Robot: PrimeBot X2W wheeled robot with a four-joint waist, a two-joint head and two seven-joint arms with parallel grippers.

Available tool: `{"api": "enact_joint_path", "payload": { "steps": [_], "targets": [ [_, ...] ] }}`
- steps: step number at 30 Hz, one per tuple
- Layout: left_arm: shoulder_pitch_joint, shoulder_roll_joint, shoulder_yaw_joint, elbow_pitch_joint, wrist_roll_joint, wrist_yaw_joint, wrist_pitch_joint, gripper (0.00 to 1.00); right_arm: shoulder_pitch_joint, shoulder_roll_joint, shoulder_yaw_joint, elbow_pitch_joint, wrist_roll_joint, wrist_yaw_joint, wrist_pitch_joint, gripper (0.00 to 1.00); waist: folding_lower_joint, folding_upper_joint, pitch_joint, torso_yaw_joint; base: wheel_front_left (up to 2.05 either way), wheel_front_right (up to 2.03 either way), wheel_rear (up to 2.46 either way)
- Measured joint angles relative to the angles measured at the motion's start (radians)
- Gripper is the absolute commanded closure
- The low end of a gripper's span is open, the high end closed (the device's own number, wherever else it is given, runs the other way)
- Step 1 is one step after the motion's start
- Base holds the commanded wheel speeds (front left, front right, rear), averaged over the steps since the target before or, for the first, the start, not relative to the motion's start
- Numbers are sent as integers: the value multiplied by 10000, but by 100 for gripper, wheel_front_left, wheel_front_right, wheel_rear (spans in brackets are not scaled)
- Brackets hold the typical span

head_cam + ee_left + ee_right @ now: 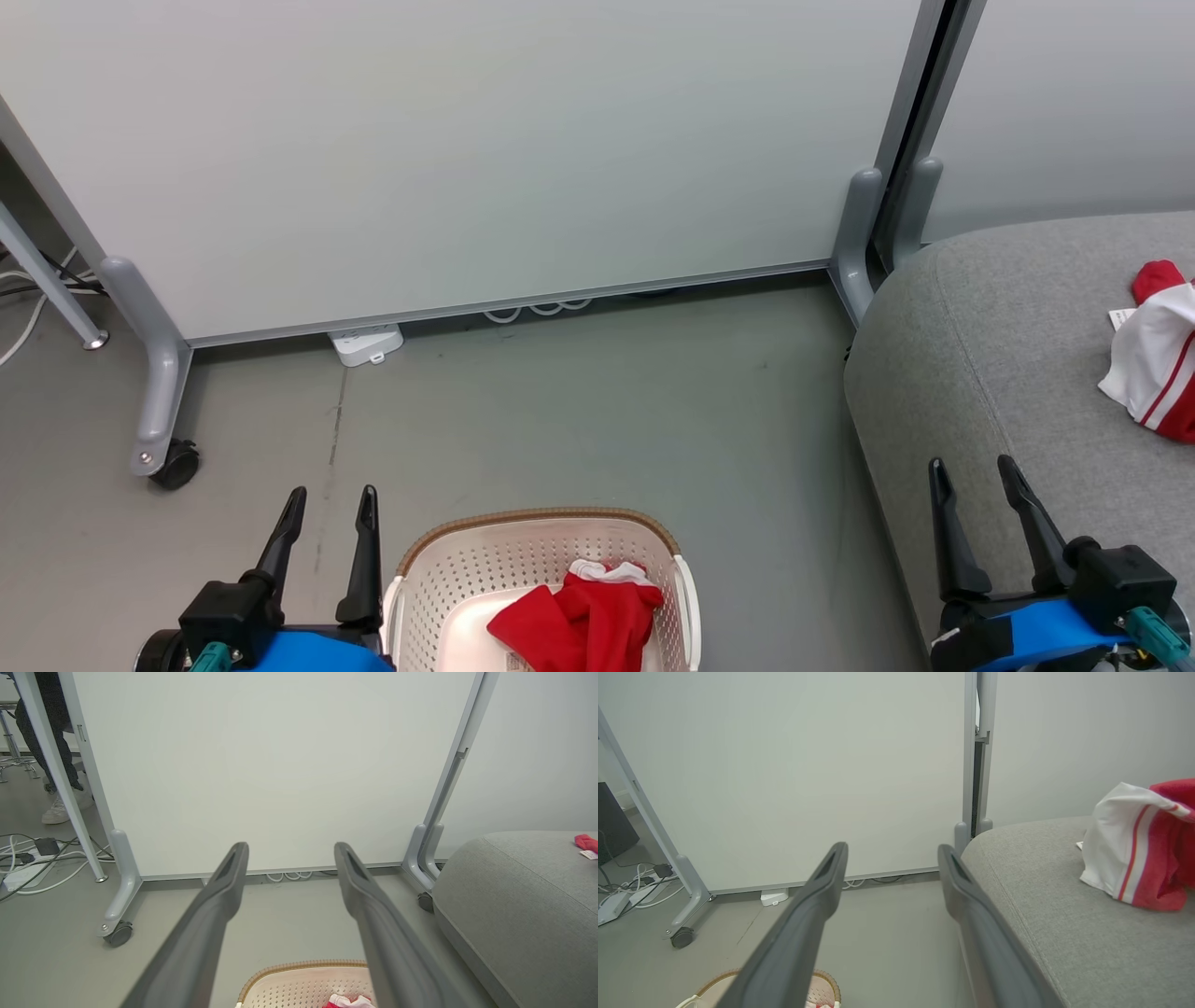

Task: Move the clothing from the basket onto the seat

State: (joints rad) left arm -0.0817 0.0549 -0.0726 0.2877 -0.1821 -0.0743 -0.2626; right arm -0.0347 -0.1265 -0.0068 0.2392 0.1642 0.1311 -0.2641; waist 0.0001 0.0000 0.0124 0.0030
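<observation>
A plain red garment with white trim lies crumpled in the cream basket at the bottom centre of the head view; its white trim peeks up in the left wrist view, below the basket's far rim. A red and white striped jersey rests on the grey seat at the right, also seen as the jersey on the seat. My left gripper stands open just left of the basket, empty. My right gripper hangs open over the seat's left edge, empty.
A pale partition panel on wheeled grey feet stands behind the basket. A white power strip and cables lie at its base. A person's legs and shoe show behind the panel's left side. Grey floor spreads between panel and basket.
</observation>
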Motion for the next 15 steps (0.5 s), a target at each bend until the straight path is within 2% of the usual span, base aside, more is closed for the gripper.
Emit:
{"api": "enact_joint_path", "payload": {
  "steps": [7,15],
  "targets": [
    [-159,-31,-96,280,88,-157,0,0,-17,0,23,0,0,0,2,0,0,0,133,-66,0,0,0],
    [-1588,-54,-953,1404,251,-360,-2,0,-639,-79,171,-115,-61,0,0,0,0,0,840,-236,0,0,0]
  ]
}}
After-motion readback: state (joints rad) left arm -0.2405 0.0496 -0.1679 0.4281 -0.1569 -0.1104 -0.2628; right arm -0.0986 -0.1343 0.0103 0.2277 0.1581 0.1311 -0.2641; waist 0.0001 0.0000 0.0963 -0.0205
